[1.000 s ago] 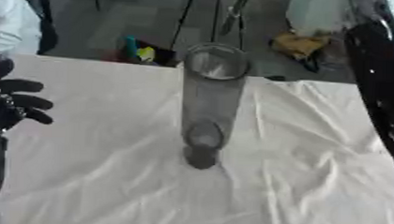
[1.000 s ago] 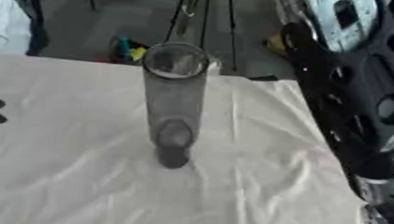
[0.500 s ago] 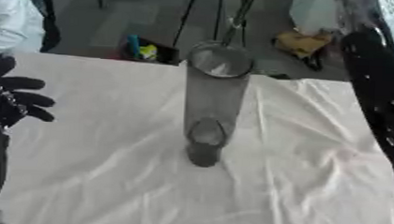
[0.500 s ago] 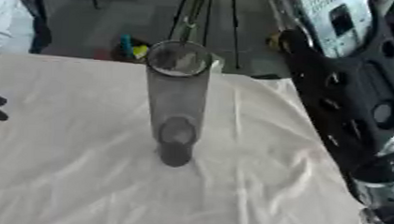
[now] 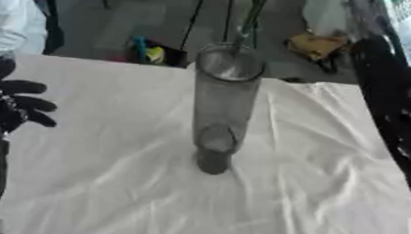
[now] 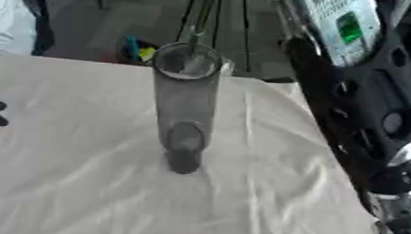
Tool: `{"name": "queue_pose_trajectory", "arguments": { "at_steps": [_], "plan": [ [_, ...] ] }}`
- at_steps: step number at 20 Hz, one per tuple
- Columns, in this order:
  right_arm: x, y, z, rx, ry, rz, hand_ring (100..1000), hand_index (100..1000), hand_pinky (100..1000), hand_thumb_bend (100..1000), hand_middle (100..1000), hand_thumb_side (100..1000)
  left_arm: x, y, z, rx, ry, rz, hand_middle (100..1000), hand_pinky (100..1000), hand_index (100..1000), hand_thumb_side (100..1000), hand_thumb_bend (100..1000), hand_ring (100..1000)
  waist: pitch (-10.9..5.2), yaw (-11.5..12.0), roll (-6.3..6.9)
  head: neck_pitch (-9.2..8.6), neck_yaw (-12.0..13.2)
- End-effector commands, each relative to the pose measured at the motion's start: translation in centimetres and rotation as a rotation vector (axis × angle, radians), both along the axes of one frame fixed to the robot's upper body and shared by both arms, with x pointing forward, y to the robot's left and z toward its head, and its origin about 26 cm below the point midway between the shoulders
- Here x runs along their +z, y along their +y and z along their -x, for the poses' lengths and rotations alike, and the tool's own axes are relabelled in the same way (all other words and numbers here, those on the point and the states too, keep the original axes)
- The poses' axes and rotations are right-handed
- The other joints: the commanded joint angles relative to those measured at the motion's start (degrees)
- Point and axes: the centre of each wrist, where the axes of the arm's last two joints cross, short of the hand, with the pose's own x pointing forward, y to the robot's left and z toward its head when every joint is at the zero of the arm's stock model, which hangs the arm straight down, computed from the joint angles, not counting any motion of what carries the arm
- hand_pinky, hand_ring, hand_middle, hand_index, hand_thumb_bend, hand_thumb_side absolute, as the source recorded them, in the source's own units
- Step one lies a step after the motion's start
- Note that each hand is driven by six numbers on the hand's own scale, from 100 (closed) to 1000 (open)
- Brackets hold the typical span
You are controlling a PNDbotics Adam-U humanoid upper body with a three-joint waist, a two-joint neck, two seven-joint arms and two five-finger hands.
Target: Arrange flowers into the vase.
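Observation:
A tall clear glass vase (image 5: pixel 221 105) stands upright in the middle of the white cloth. A thin green stem (image 5: pixel 249 22) comes down from the top edge, and its lower end reaches the vase's mouth (image 6: pixel 188 61). What holds the stem is above the picture. My left hand (image 5: pixel 23 105) rests at the left edge, well away from the vase, with its fingers relaxed and nothing in them. My black right arm (image 6: pixel 363 124) runs up the right side; its hand is out of view.
The white cloth (image 5: pixel 112 184) is wrinkled and covers the whole table. Beyond its far edge are dark stand legs (image 5: pixel 195 15), a bright coloured object (image 5: pixel 147 51) and a yellowish bundle (image 5: pixel 318 44) on the floor. A person's pale sleeve (image 5: pixel 11 19) shows at the top left.
My right arm has edged slightly to the left. The stem has come down to the vase's mouth, and the vase and my left hand have hardly moved.

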Motion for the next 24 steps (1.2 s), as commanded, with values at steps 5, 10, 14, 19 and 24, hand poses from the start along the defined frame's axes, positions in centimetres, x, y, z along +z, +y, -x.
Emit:
{"name": "queue_pose_trajectory", "arguments": {
  "at_steps": [5, 10, 14, 19, 24],
  "plan": [
    [0.3, -0.2, 0.0, 0.001, -0.012, 0.012, 100, 225, 100, 100, 100, 729, 0.7, -0.3, 0.2, -0.012, -0.028, 0.003, 653, 500, 922, 1000, 100, 600, -0.78, 0.29, -0.24, 0.46, -0.36],
    [-0.1, -0.3, -0.4, 0.0, 0.005, 0.013, 100, 225, 100, 100, 100, 733, 0.7, -0.4, 0.2, -0.012, -0.028, 0.006, 653, 500, 922, 1000, 100, 599, -0.43, 0.44, -0.1, 0.51, -0.43],
    [-0.4, -0.4, -0.7, -0.008, 0.01, 0.02, 100, 229, 100, 100, 100, 746, 0.7, -0.4, 0.2, -0.013, -0.027, 0.004, 652, 499, 922, 1000, 100, 599, -0.16, 0.53, -0.05, 0.49, -0.48],
    [-0.8, -0.5, -1.2, -0.02, 0.016, 0.031, 100, 230, 100, 100, 100, 750, 0.7, -0.4, 0.2, -0.012, -0.027, 0.005, 651, 498, 921, 1000, 100, 599, 0.15, 0.67, 0.0, 0.53, -0.54],
    [-1.1, -0.5, -1.5, -0.032, 0.019, 0.05, 100, 231, 100, 100, 100, 755, 0.7, -0.5, 0.2, -0.011, -0.028, 0.007, 651, 498, 921, 1000, 100, 599, 0.39, 0.76, 0.02, 0.7, -0.67]
  ]
}}
